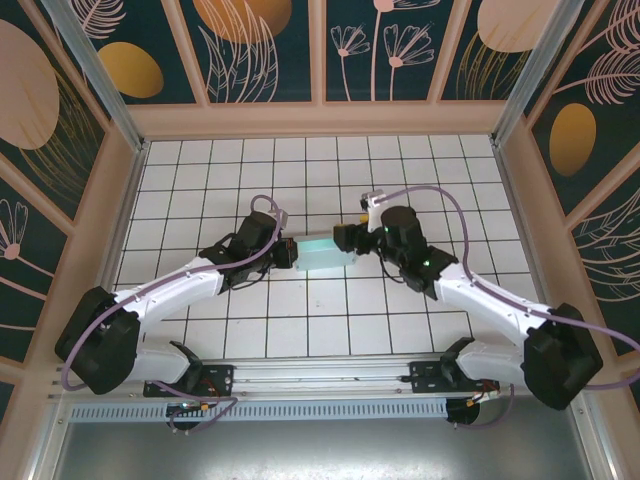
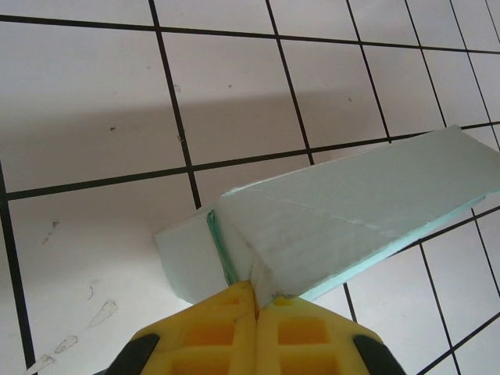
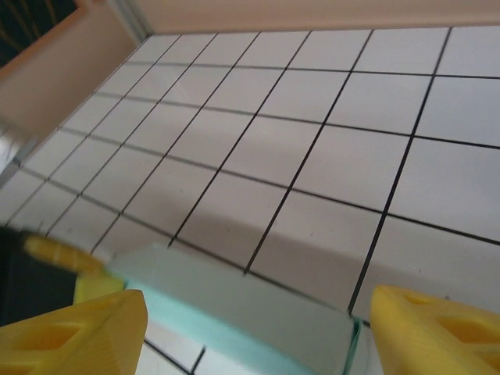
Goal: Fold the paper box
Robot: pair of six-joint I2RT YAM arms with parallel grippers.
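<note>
**One high camera over the bench (image 1: 300,170), and one close camera on each wrist.**

The top external view looks steeply down from above and behind the arms (image 1: 170,295). It is far enough off to take in the whole tiled bench and the patterned walls (image 1: 260,50). The left wrist camera sits just behind the left hand (image 2: 256,295) and looks along its yellow fingers, very near the tiles just ahead of them. The right wrist camera rides behind the right hand (image 3: 258,308) and looks out low between its two yellow fingers, across the tiles toward a beige wall (image 3: 312,14). All three views share the paper box (image 1: 325,253) lying between the two hands.
</note>
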